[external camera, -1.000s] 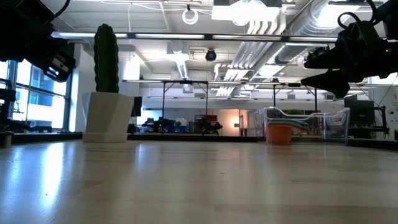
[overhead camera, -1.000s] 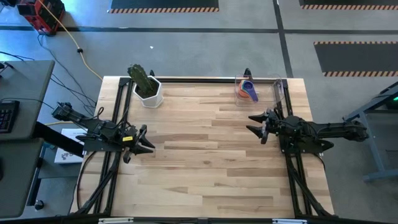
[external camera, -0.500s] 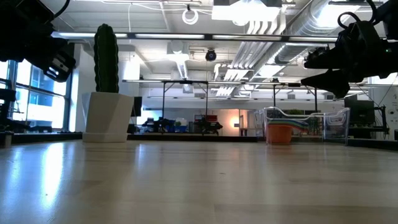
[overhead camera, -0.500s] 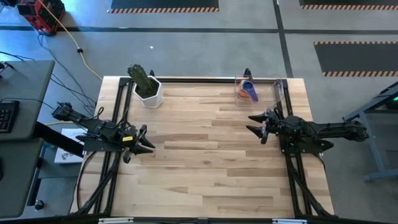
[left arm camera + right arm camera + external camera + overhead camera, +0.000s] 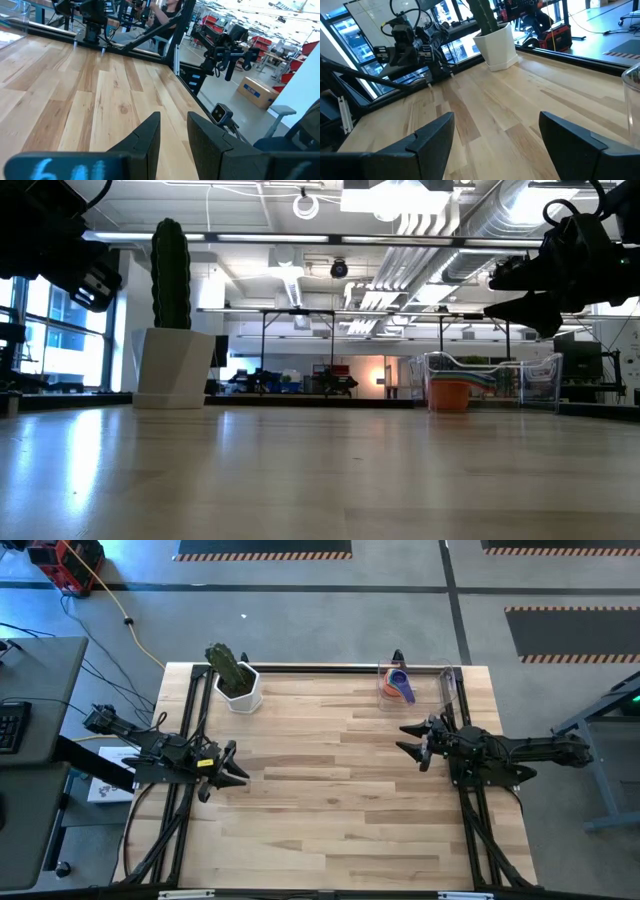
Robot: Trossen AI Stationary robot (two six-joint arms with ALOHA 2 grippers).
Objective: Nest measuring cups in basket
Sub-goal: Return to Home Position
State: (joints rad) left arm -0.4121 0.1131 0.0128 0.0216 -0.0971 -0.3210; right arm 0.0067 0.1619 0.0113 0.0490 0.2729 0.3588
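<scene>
The measuring cups [image 5: 398,685] sit stacked one inside another in the left end of the clear basket [image 5: 430,683], which stands at the table's far right. An orange cup [image 5: 450,392] shows at the bottom of the stack, and blue and other coloured rims show above it. My right gripper [image 5: 410,740] hovers open above the table, nearer than the basket, its fingers pointing toward the table's left. My left gripper [image 5: 232,765] hovers at the table's left edge with a narrow gap between its fingers [image 5: 150,135], pointing right. Neither gripper has anything between its fingers.
A white pot with a green cactus [image 5: 238,680] stands at the far left of the table. Black frame rails [image 5: 190,720] run along the left and right edges. Bare wooden tabletop [image 5: 330,790] lies between the two arms. A person [image 5: 167,5] shows in the room beyond the table.
</scene>
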